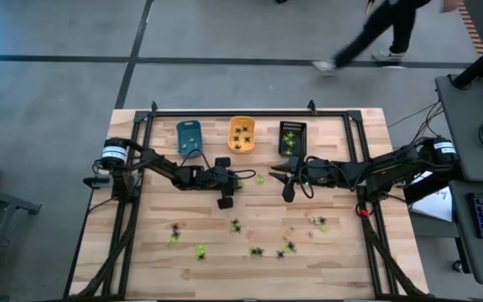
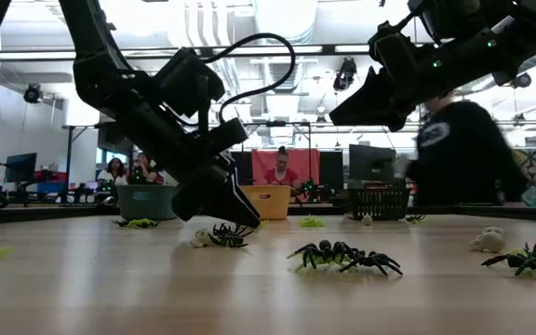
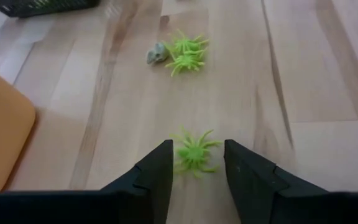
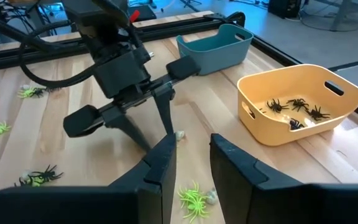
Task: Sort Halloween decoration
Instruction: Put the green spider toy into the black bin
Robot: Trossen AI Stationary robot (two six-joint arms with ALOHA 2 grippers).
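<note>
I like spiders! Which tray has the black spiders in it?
The orange tray, the middle of three, holds black spiders. The blue tray shows none; the black tray holds yellow-green ones.

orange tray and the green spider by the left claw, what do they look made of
Orange tray: likely moulded plastic, matte, judging by its smooth rounded walls and cut-out handle. Green spider: probably soft plastic or rubber, with thin legs and a bright even colour; it lies between the left claw's fingers.

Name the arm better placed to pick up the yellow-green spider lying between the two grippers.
Left. In its wrist view the left gripper stands open with the yellow-green spider right between its fingertips. The right gripper is only slightly open, near another green spider.
</note>
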